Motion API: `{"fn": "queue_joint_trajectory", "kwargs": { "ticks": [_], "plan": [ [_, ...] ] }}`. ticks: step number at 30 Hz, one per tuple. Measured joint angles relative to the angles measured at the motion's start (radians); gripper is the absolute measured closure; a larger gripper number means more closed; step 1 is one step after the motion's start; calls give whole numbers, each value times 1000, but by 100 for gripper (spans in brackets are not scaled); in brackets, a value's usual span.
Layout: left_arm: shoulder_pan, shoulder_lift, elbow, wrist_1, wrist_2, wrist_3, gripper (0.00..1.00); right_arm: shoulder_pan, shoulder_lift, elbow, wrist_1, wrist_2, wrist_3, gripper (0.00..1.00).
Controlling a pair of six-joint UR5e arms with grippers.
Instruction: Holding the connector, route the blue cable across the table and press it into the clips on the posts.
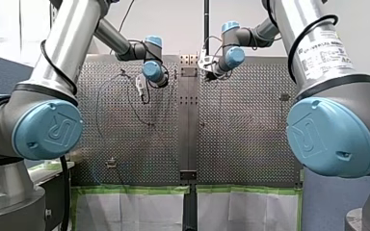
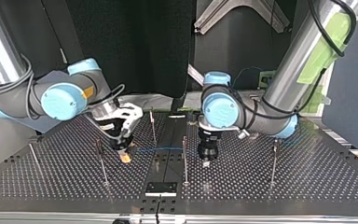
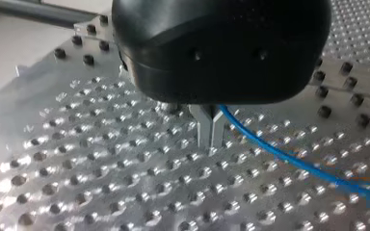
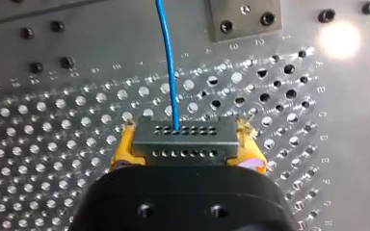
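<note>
Right fingers: yellow pads (image 4: 123,147) of my right gripper (image 4: 184,145), clamped on the two short ends of the grey rectangular connector (image 4: 183,137), a block with two rows of small holes.
Left fingers: bare metal fingers (image 3: 203,127) of my black left gripper (image 3: 211,134), drawn together to a thin seam, tips just above the perforated metal table (image 2: 307,184).
Cable: thin blue cable (image 4: 168,62) leaves the connector's hole face and runs straight ahead of the right gripper. Its far end meets the side of the left fingers; I cannot tell whether it is pinched there or only beside them.
Span: low over the table's dark centre strip (image 2: 168,163), crossing a thin upright metal post (image 2: 184,161) below its top. The clip is too small to show whether the cable is seated.
Position: both grippers about midway between the table's side edges, one on each side of the centre strip, well in from every corner.
Other posts: several more stand toward both side edges, apart from the cable.
Step in hand (judgement): early routing, with the cable being lined up at the middle post.
Method (judgement): hold the connector firm and level, with light tension so the line runs straight. Bring the cable to the clip mouth before pressing. Push squarely with the closed left fingers, close beside the post, so the slender post is not bent and the connector joint is not strained.
</note>
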Motion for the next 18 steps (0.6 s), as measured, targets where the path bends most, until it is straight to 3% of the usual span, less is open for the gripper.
{"fn": "queue_joint_trajectory", "kwargs": {
  "ticks": [5, 6, 7, 8, 9, 10, 12, 13, 15, 18],
  "plan": [
    [8, -7, 17, -3, 1, 0, 97, -5, 4, -4, 0, 0, 0, 100],
    [8, -7, 18, -5, 1, 0, 83, -5, 4, -4, 0, -1, 0, 100],
    [8, -7, 19, -7, 1, -1, 83, -6, 4, -4, 0, -1, 0, 100],
    [8, -6, 19, -11, 1, -1, 73, -6, 4, -4, 1, -2, 0, 100],
    [7, -6, 19, -15, 0, -1, 56, -6, 4, -5, 1, -2, 0, 100],
    [7, -6, 19, -20, 0, -1, 56, -7, 4, -5, 1, -2, 0, 100],
    [5, -6, 19, -33, -4, -1, 35, -8, 4, -5, 1, -3, 0, 100],
    [4, -6, 19, -40, -7, 0, 35, -8, 4, -5, 2, -3, 0, 100],
    [1, -6, 19, -56, -15, 2, 7, -8, 4, -4, 2, -3, 0, 100],
    [-3, -4, 19, -85, -26, 9, 0, -8, 4, -4, 4, -3, -1, 100]
  ]
}}
